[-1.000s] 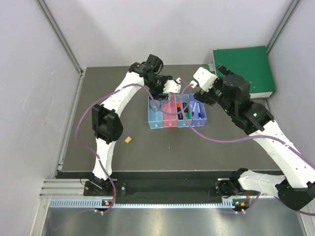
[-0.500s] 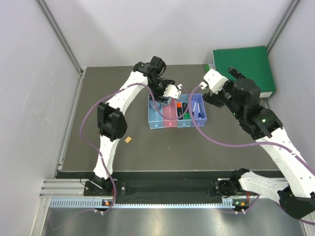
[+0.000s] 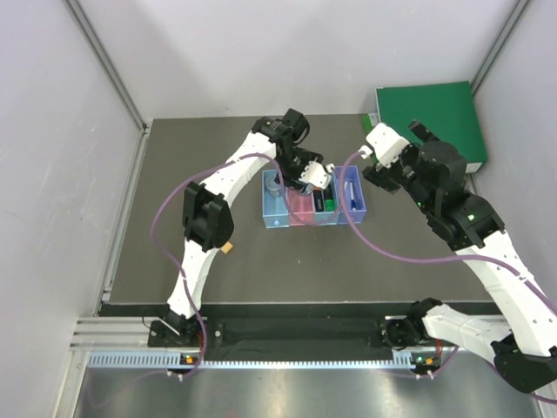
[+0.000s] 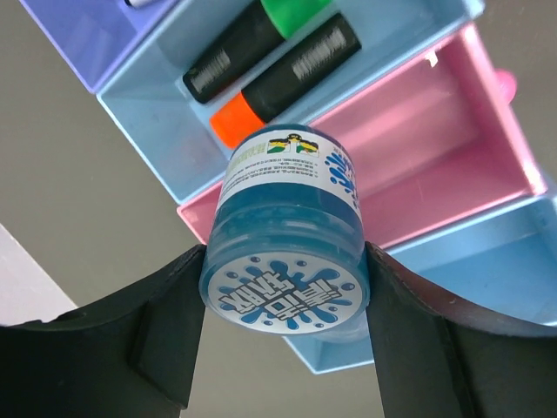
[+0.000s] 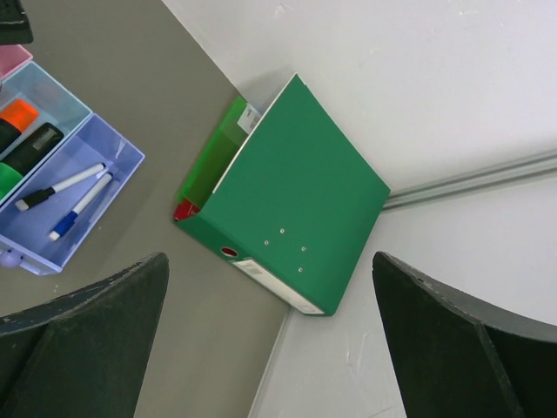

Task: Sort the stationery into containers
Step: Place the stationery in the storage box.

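My left gripper is shut on a blue round tin with a splash label, held just above the pink bin of the containers. In the top view the left gripper hovers over the pink bin. Two black highlighters, orange cap and green cap, lie in the light blue bin beside it. Two thin white pens lie in the purple bin. My right gripper is open and empty, raised right of the row. A tiny orange block sits on the mat.
A large green binder lies at the back right corner against the wall. The left arm's elbow hangs over the mat just beside the orange block. Grey walls enclose the dark mat on three sides.
My left gripper has carried the blue tin from behind the bins to the right and nearer, over the pink bin. The right gripper has drawn back to the right, still open.
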Available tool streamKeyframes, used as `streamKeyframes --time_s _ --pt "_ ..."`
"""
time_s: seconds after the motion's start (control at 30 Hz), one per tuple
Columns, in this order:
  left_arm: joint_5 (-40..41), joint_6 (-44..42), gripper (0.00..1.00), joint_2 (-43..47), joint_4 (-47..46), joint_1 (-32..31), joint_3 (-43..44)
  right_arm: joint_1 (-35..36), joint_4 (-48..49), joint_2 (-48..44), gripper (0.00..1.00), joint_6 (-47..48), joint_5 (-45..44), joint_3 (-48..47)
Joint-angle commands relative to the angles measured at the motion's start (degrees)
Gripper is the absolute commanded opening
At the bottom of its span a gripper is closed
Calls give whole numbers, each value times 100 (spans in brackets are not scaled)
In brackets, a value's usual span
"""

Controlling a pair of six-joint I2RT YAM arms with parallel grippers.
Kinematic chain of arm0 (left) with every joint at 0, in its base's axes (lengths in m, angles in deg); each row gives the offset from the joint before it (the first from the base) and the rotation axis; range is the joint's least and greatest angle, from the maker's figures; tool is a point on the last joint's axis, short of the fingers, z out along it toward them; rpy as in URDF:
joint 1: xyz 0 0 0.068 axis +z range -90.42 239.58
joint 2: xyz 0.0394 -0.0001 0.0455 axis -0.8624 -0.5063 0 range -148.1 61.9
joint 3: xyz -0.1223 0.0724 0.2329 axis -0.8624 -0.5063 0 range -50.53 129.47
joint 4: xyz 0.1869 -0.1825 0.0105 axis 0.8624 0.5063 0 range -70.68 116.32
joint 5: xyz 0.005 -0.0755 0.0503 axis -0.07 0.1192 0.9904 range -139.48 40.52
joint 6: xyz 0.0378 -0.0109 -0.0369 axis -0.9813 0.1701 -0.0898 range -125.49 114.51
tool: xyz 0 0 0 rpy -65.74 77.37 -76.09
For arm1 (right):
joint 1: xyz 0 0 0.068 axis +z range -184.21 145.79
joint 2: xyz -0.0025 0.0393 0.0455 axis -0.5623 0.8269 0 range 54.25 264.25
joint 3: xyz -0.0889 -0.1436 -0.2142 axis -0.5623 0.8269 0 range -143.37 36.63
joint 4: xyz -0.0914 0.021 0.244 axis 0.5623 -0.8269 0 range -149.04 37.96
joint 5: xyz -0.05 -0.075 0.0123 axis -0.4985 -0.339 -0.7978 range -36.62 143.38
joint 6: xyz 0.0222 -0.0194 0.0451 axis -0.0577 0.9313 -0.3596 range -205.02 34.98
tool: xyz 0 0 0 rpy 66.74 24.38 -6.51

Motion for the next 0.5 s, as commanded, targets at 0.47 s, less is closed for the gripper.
streamKeyframes --time_s 0.47 --pt "1085 -1119 0 -46 -504 -32 -246 -295 164 -309 100 -455 196 63"
